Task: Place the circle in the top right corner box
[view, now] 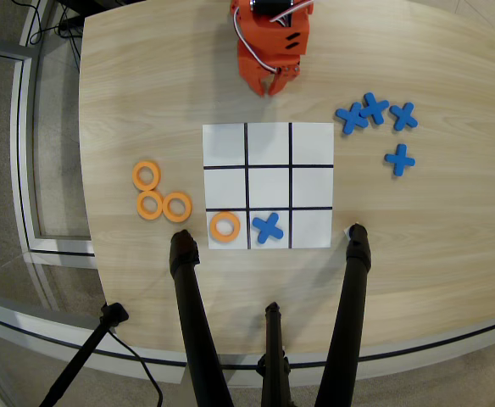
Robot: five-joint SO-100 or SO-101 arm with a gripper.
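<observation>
Overhead view: orange ring [225, 226] in lower-left box [214, 242] of grid, gripper [272, 88] at top, slightly open, empty.

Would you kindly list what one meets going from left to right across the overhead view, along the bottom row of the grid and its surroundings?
Three loose orange rings → the circle in the grid's bottom-left cell → blue X piece in the bottom-middle cell → empty bottom-right cell.
</observation>
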